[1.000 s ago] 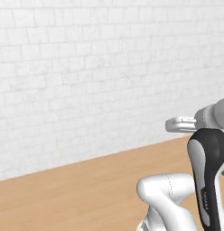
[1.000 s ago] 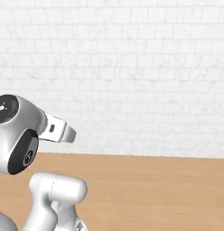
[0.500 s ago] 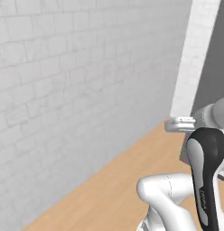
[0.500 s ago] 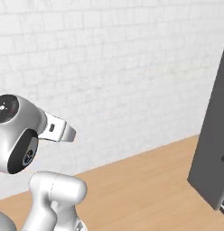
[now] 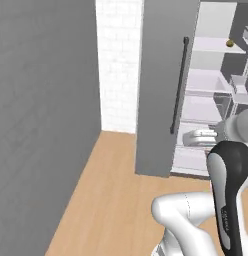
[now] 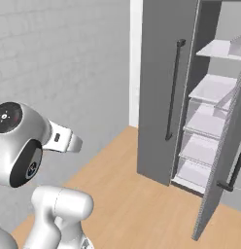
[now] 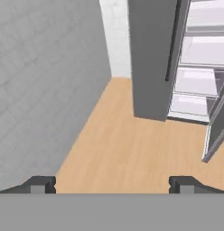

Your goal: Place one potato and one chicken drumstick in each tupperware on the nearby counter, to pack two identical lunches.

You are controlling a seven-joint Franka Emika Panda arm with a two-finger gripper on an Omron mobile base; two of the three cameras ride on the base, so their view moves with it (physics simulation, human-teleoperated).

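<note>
The fingers (image 7: 112, 184) stand wide apart, gripping nothing, over bare wooden floor (image 7: 132, 149). A small yellowish lump (image 5: 229, 43), perhaps a potato, sits upper right on 1 fridge shelf (image 5: 213, 45).

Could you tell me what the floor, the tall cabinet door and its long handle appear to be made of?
The floor looks like light wood or laminate: warm tan with faint grain, matte. The tall cabinet door reads as painted or coated panel, perhaps metal: flat uniform grey, no grain. Its handle looks like dark metal or plastic: a slim black bar; the render leaves it open.
</note>
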